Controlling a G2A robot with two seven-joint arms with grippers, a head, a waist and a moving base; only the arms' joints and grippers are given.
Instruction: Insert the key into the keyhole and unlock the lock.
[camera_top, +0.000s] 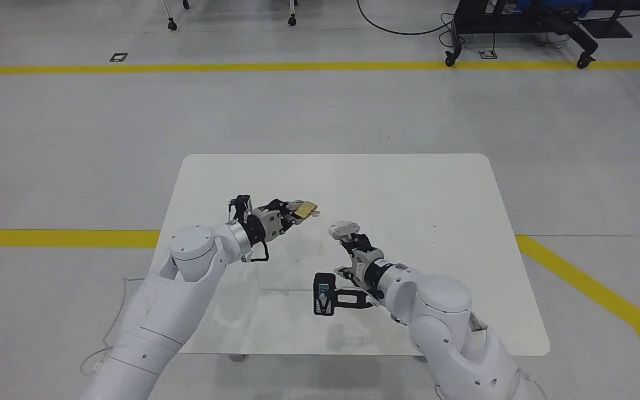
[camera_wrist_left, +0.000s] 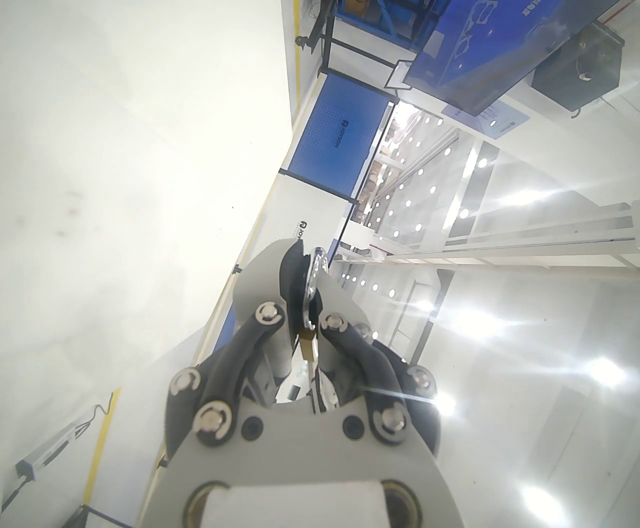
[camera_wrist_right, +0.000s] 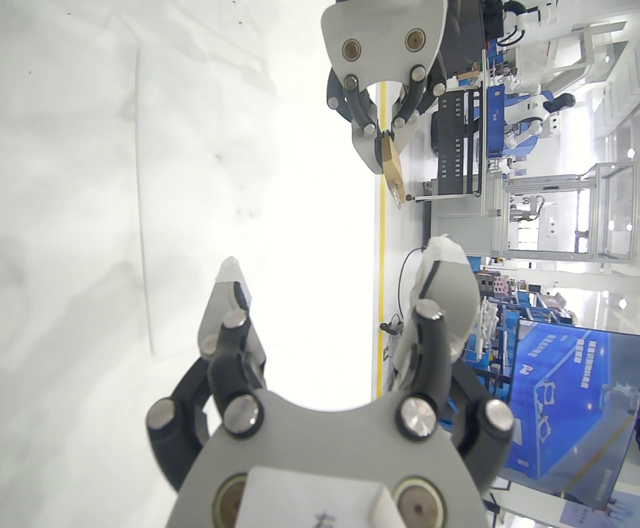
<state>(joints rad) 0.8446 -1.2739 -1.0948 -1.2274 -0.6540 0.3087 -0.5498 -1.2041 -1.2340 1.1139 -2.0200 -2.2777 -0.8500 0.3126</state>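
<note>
My left gripper is closed on the small brass padlock and holds it in the air above the white rectangular table, over the middle part on my left side. The yellow body of the lock sits between the two grey fingers. A silver metal piece comes out of it past the fingertips. Whether this piece is the key or the shackle, I cannot tell. In the left wrist view the same shiny metal lies pressed between the black pads, and the brass part is lower, nearer to the palm. My right gripper is open and holds nothing. Its two fingers, with white wrapping at the tips, stand wide apart. It hangs over the table near the left gripper and points toward the padlock, but it does not touch it; some free space is between them. On the padlock I can read no writing. In the room behind, a blue panel carries white print.
</note>
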